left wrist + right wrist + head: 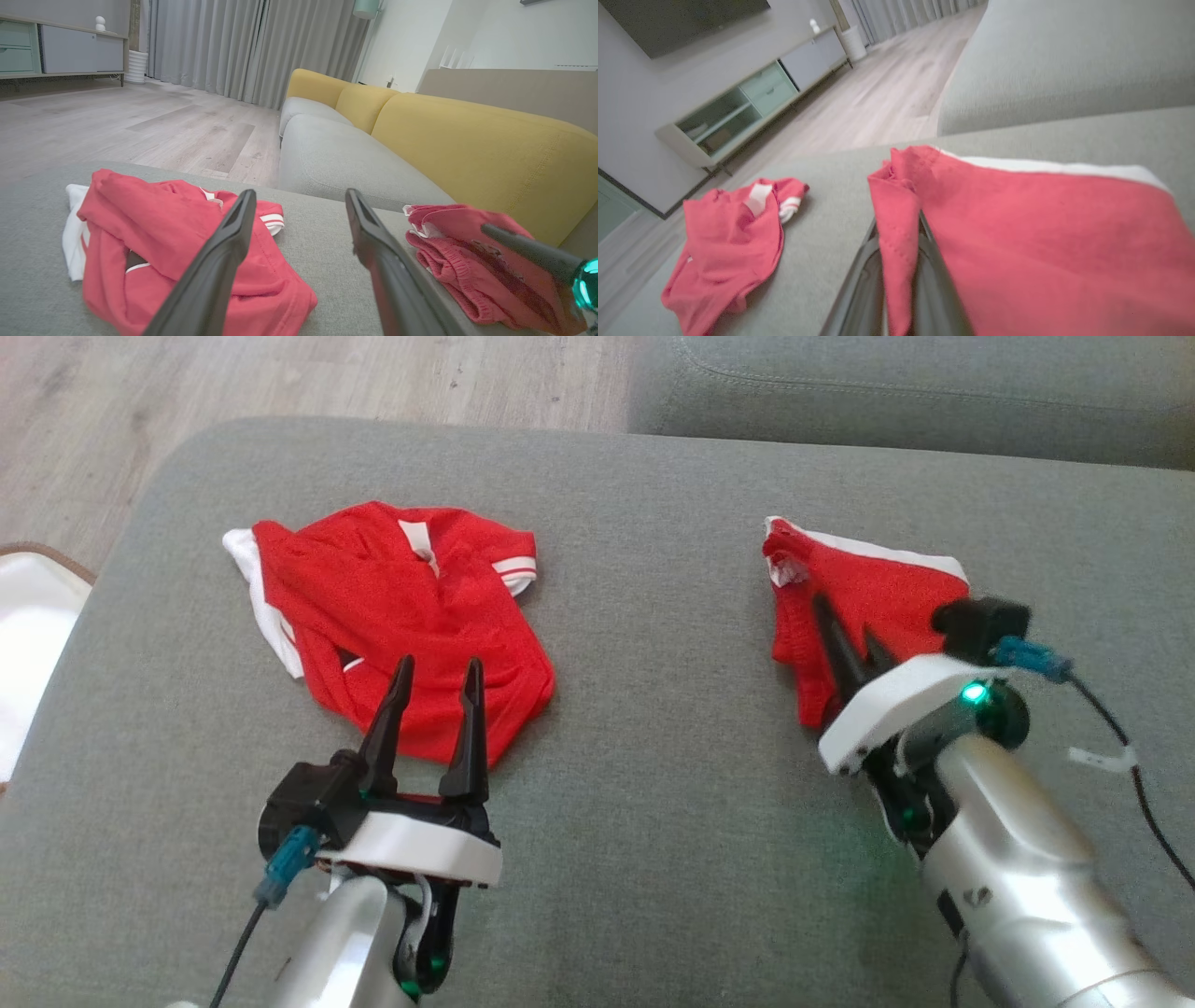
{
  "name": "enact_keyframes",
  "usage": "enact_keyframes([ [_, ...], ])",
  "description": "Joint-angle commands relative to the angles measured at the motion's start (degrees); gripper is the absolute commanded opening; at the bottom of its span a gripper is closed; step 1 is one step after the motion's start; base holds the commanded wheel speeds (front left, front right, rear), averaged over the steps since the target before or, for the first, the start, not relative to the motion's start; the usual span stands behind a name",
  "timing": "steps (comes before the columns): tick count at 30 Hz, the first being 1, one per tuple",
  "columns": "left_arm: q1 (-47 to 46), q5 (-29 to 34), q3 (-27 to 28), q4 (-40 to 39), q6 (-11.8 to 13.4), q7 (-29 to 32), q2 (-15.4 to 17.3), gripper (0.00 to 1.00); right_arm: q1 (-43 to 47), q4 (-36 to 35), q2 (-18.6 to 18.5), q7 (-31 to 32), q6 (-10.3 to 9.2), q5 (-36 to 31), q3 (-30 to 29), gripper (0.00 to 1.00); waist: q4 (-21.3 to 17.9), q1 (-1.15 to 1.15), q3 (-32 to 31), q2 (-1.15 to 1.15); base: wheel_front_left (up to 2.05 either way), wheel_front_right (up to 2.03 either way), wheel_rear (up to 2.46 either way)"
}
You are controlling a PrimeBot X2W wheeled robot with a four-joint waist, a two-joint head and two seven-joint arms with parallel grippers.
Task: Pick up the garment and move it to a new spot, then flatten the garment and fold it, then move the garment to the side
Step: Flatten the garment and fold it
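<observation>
A red garment with a white edge (887, 583) lies folded on the right of the grey cushion (653, 803). My right gripper (845, 621) is shut on its near red edge, and that cloth (1041, 224) runs down between the two fingers (859, 275) in the right wrist view. A second garment, a crumpled red shirt with white trim (392, 588), lies on the left. My left gripper (439, 665) hovers open over the shirt's near hem with nothing between its fingers. In the left wrist view the shirt (154, 219) and the held garment (458, 228) flank the open left gripper (300, 193).
The cushion's rounded far-left corner drops to wooden floor (280, 373). Another grey sofa seat (915, 383) adjoins at the back right, with yellow backrests (467, 140) behind. Something white (28, 625) sits beyond the left edge. A black cable (1120, 756) trails from the right wrist.
</observation>
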Motion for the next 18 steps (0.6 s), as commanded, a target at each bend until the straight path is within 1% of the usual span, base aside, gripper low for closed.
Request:
enact_keyframes([
  [1,-0.7,-0.3,2.2,-2.0,0.3,-0.5,0.5,1.0,-0.3,-0.7,-0.1,0.9,-0.04,0.7,2.0,0.0,-0.2,0.0,-0.1,0.0,0.0,0.0,0.0],
  [2,-0.6,-0.3,2.2,-2.0,0.4,-0.5,0.6,1.0,-0.2,0.2,-0.3,2.2,-0.04,0.8,3.3,0.0,-0.4,0.0,-0.1,0.0,0.0,0.0,0.0],
  [3,-0.6,-0.4,2.1,-2.0,0.4,-0.5,0.6,1.0,-0.2,0.9,-0.6,2.7,-0.04,0.5,4.7,0.67,-0.7,0.0,-0.1,0.0,0.0,0.0,0.0],
  [4,-0.5,-0.4,2.1,-2.0,0.4,-0.5,0.6,1.0,-0.1,1.4,-0.7,3.3,-0.04,0.4,6.0,1.0,-0.9,0.0,-0.2,0.0,0.0,0.0,0.0],
  [8,-0.4,-0.7,2.4,-2.2,0.7,-0.5,0.6,1.0,0.4,1.8,-0.3,5.3,-0.04,0.1,12.0,1.0,-2.3,0.0,-0.6,0.0,0.0,0.0,0.0],
  [12,-0.1,-0.8,2.9,-2.4,0.9,-0.5,0.8,1.0,1.4,-0.1,-0.1,6.5,-0.04,1.5,16.9,1.0,-4.1,0.0,-1.2,0.0,0.0,0.0,0.0],
  [15,-0.2,-0.7,3.4,-2.8,0.9,-0.5,1.0,1.0,1.4,-2.5,-1.1,3.6,-0.04,2.5,16.8,1.0,-5.5,0.0,-1.8,0.0,0.0,0.0,0.0],
  [18,-0.3,-0.6,4.1,-3.5,0.9,-0.5,1.1,1.0,0.5,-3.5,-2.9,-1.4,-0.04,1.5,13.4,1.0,-7.0,0.0,-2.2,0.0,0.0,0.0,0.0],
])
